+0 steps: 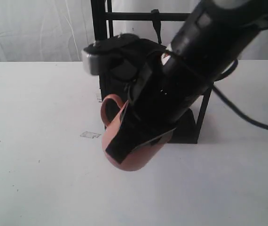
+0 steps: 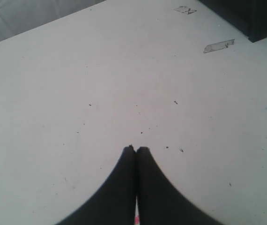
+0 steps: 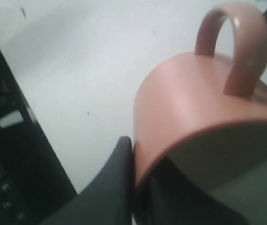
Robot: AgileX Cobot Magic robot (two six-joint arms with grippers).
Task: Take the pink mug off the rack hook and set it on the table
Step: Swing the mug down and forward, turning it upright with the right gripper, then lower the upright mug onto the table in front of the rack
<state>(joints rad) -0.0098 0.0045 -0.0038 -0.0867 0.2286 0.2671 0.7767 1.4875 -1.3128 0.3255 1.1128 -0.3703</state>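
The pink mug [image 1: 138, 157] is tilted, off the rack hook [image 1: 156, 24], low in front of the black rack [image 1: 100, 28]. Its loop handle [image 1: 109, 107] points up and left. My right gripper [image 1: 130, 143] is shut on the mug's wall at the rim. In the right wrist view one finger [image 3: 122, 180] lies outside the pink mug [image 3: 189, 98] and the other sits inside the cream interior. The mug is clear of the table [image 1: 40, 155]. My left gripper [image 2: 136, 149] is shut on nothing, over the bare table [image 2: 77, 84].
The rack's base [image 1: 185, 129] stands right behind the mug, and its frame [image 3: 7, 159] is close beside the right gripper. A tape scrap [image 1: 90, 135] lies left of the mug; two tape scraps [image 2: 218, 45] show near the rack foot [image 2: 260, 18]. A black cable [image 1: 247, 117] trails to the right.
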